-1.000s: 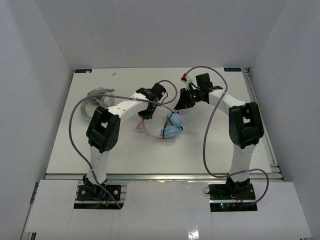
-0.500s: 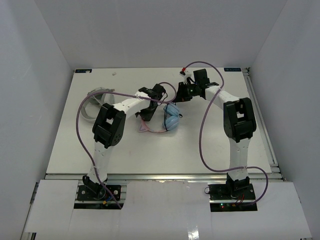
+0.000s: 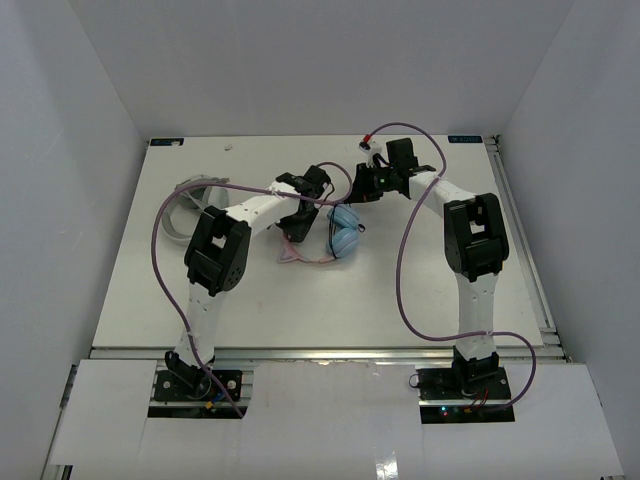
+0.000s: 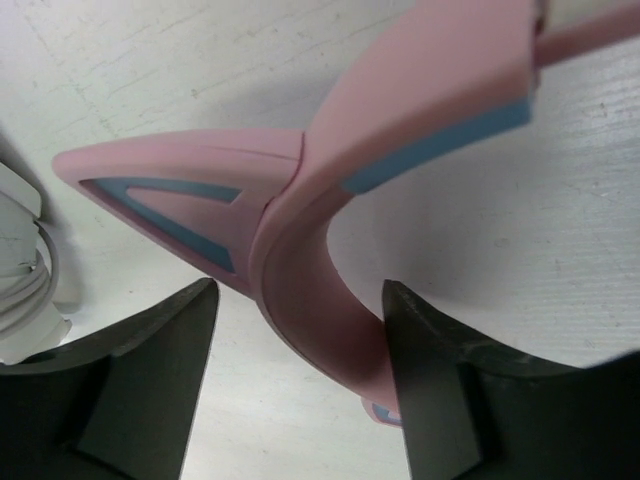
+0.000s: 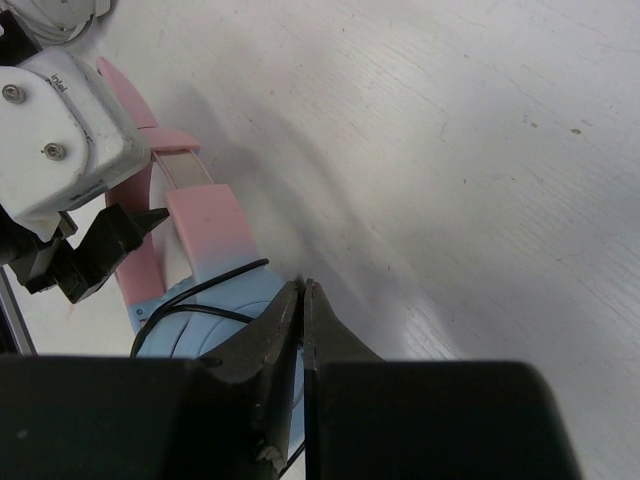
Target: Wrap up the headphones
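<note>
Headphones point(image 3: 340, 238) mid-bench, earcups toward my right hand point(image 5: 302, 292), pink headband point(image 4: 330, 250) trailing toward my left hand. My left hand point(image 4: 298, 330) open, straddling headband. Right hand pinched closed beside earcup; cable grip unclear.

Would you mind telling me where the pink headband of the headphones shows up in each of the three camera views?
Top external: the pink headband lies centre, under the left hand.
Left wrist: it fills the centre, passing between the open fingers.
Right wrist: at left, above the blue earcup and black cable.
Shared landmark: the left hand, seen also in the right wrist view.
</note>
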Controlling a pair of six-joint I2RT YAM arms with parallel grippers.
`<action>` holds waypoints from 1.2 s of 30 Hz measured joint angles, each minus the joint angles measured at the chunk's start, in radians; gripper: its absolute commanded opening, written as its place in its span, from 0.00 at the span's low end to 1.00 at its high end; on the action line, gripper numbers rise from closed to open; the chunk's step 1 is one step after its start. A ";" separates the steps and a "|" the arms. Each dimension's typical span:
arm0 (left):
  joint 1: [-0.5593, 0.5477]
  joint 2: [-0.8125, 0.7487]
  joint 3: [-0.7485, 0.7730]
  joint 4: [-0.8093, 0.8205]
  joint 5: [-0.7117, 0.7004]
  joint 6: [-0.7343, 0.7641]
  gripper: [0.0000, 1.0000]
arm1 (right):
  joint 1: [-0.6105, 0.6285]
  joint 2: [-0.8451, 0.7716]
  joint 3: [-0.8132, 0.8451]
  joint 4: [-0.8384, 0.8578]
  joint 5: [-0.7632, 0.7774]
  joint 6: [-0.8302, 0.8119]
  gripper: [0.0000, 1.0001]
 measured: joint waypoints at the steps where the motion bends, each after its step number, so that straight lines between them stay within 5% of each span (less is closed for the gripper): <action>1: 0.000 0.000 0.004 0.002 -0.005 0.000 0.84 | 0.000 0.000 0.000 0.004 -0.002 0.000 0.08; 9: 0.007 0.000 0.043 0.034 -0.008 -0.006 0.98 | -0.001 0.001 0.005 0.013 -0.006 0.000 0.08; 30: 0.009 -0.112 0.095 0.072 0.050 -0.092 0.98 | -0.008 0.066 0.042 0.031 -0.005 -0.001 0.08; 36: 0.009 -0.316 -0.140 0.237 0.142 -0.174 0.98 | -0.009 0.111 0.081 0.036 0.002 -0.019 0.10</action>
